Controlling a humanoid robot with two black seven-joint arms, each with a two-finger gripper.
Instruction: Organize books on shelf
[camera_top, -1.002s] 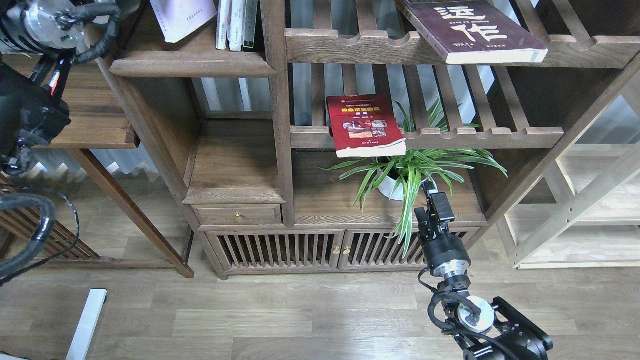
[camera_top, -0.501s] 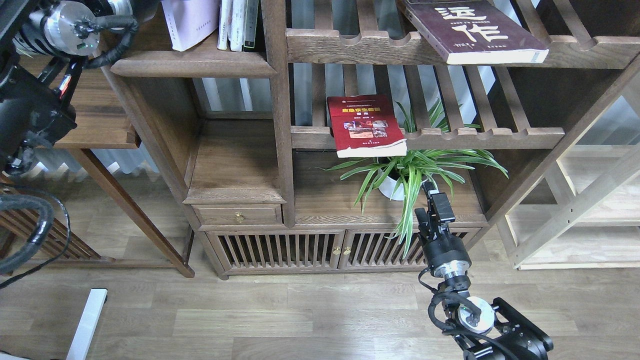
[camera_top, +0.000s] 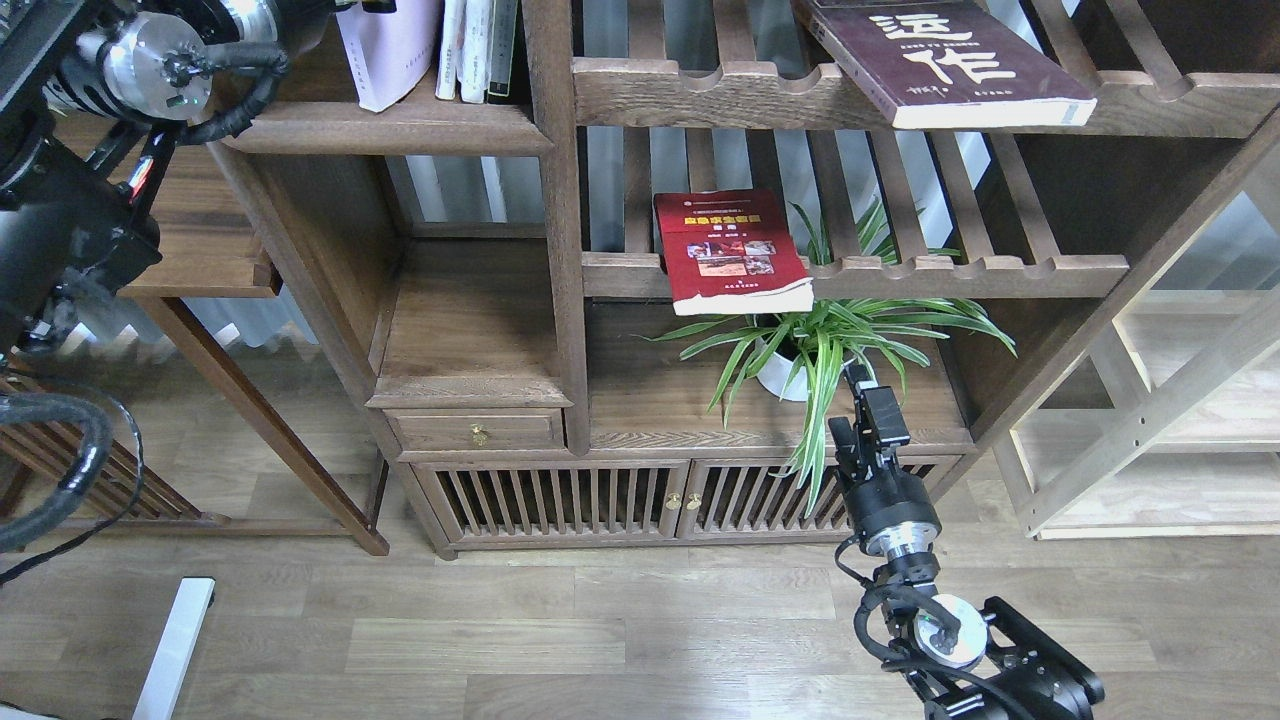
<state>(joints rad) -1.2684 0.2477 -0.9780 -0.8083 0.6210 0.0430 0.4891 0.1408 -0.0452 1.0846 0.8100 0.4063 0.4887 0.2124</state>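
Note:
A pale lavender-white book (camera_top: 392, 50) stands almost upright on the dark plank shelf (camera_top: 385, 128) at the top left, beside several standing books (camera_top: 475, 45). My left arm comes in at the top left. Only a dark tip of my left gripper (camera_top: 368, 5) shows at the frame's top edge, on the book's top. A dark maroon book (camera_top: 940, 60) with white characters lies on the upper slatted rack. A red book (camera_top: 730, 250) lies on the lower slatted rack, overhanging its rail. My right gripper (camera_top: 866, 395) points up, empty, in front of the plant; its fingers cannot be told apart.
A spider plant (camera_top: 840, 330) in a white pot (camera_top: 778, 378) stands on the cabinet top under the red book. A drawer and slatted doors are below. A pale light-wood unit (camera_top: 1180, 420) stands at the right, a dark side table (camera_top: 200, 260) at the left.
My left arm has moved right and the lavender book with it. The book has gone from tilted to nearly upright, closer to the standing books. The right arm has not moved.

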